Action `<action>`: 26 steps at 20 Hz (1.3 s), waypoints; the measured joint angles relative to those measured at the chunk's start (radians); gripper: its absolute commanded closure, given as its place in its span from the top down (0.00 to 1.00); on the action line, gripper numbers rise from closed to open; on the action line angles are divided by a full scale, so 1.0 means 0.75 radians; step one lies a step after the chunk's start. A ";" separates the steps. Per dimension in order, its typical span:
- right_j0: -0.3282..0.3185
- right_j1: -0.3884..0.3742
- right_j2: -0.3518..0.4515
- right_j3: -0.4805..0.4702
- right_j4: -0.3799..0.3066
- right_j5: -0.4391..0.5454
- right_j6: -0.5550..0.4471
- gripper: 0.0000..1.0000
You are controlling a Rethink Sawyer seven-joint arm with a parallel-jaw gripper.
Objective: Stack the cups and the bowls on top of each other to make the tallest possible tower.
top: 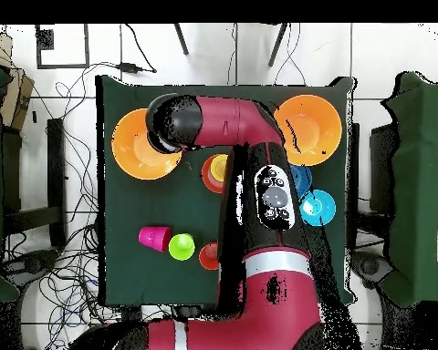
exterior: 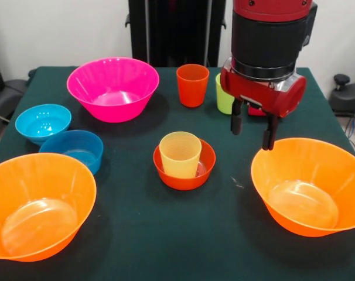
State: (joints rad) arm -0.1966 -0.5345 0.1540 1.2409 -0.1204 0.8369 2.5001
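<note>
My gripper (exterior: 253, 131) hangs open and holds nothing, just above the far left rim of the right large orange bowl (exterior: 309, 186). To its left, the ribbed pale yellow cup (exterior: 180, 153) stands upright inside the small red-orange bowl (exterior: 183, 175). The orange cup (exterior: 193, 85) stands at the back, and beside it the lime green cup (exterior: 223, 96) is partly hidden by the gripper. The overhead view shows the red-pink cup (top: 154, 239) next to the lime green cup (top: 182, 246). The magenta bowl (exterior: 113, 88) sits at the back left.
A light blue bowl (exterior: 43, 122) and a darker blue bowl (exterior: 75, 149) sit close together at the left. The second large orange bowl (exterior: 40, 205) fills the front left corner. In the overhead view the arm (top: 259, 196) covers the table's middle.
</note>
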 measured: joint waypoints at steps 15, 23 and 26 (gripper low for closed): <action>-0.098 0.037 0.165 0.083 -0.125 -0.035 -0.118 1.00; -0.125 0.103 0.250 0.097 -0.170 -0.076 -0.203 1.00; -0.125 0.127 0.270 0.105 -0.189 -0.093 -0.208 1.00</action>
State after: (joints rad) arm -0.2902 -0.4396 0.3569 1.3196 -0.2623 0.7670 2.3438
